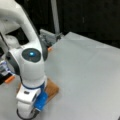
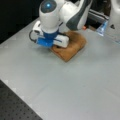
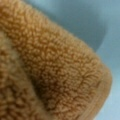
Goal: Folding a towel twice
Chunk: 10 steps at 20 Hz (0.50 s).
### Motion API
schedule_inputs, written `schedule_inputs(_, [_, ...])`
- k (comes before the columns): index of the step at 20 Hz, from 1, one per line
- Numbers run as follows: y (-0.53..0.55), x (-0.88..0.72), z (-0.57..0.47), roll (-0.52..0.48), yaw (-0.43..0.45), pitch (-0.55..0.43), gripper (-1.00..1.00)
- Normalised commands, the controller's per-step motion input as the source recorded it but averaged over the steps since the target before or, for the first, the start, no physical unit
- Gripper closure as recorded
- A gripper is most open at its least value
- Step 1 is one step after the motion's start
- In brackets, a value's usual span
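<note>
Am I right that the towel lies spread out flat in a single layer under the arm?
Not in a single layer. In a front view the towel is a thick, bunched, folded bundle on the table under the arm. The end effector shows.

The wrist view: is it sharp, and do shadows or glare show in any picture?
Wrist view: towel fills the frame, pile fairly clear, dark shadow on the table. Both front views: soft and blurry, no glare; the gripper shows over the towel.
</note>
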Motion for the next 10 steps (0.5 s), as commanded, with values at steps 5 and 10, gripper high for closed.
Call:
schedule_inputs(5, [-0.18,0.08,0.19,0.057,0.082,0.175,-1.0])
schedule_inputs(10, [-0.16,0.15,0.14,0.061,0.068,0.166,-1.0])
